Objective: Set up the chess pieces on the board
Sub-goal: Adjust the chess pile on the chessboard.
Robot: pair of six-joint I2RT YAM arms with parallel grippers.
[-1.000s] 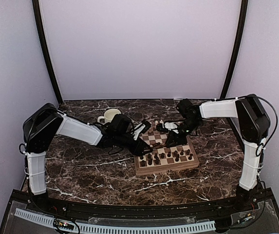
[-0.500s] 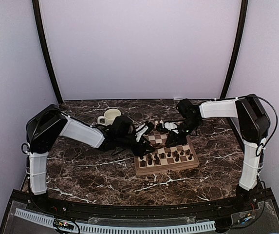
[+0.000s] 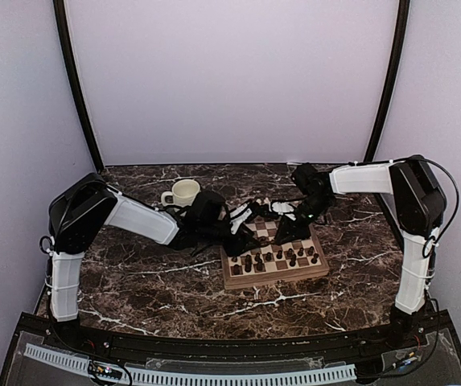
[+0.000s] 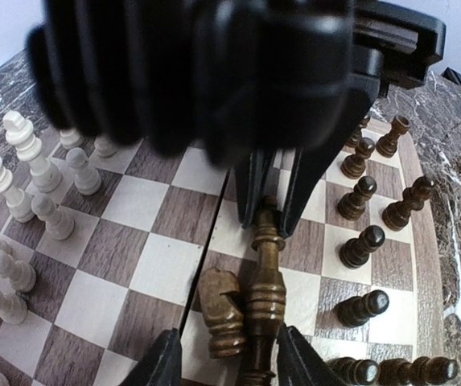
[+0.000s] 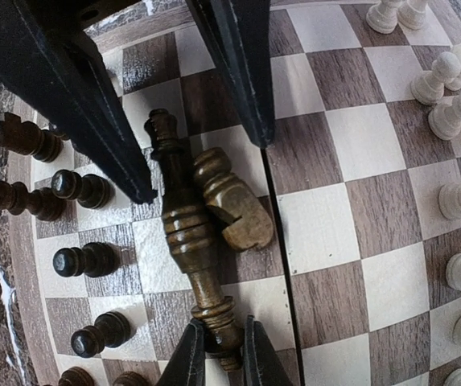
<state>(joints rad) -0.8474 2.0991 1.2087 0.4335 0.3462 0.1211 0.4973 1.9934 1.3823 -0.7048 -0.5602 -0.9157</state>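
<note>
**A:** What is the right claw (image 5: 222, 334) doing at the bottom of its own view?

**B:** It is clamping on one end of the tall brown piece (image 5: 186, 229), which is lying flat across the middle squares of the board (image 5: 379, 213). King or queen, I cannot tell.

**A:** And the left claw (image 4: 232, 347)?

**B:** Its jaws are standing apart at the bottom edge of the left wrist view. They are straddling the other end of that same piece without pinching it.

**A:** So which step is this?

**B:** I am reading it as righting a fallen dark chessman. Both claws are working on one piece, so it is either a handover or a two-ended lift.

**A:** Is anything crowding it?

**B:** The brown knight (image 5: 232, 205) is lying on its side at mid-frame, touching the tall piece. Further left in the right wrist view, the dark pawns (image 5: 85, 261) are standing. The white pieces (image 5: 447, 88) are standing along the right edge.

**A:** What is the next move asking for?

**B:** As I judge it, the left claw is needing to close on the tall piece alone, leaving the knight out. Then the piece is needing to be tipped upright onto a free square on the dark side.

**A:** And beyond the board?

**B:** A cream mug (image 3: 183, 191) is sitting on the marble worktop (image 3: 150, 273), to the upper left of the board in the top view.
</note>
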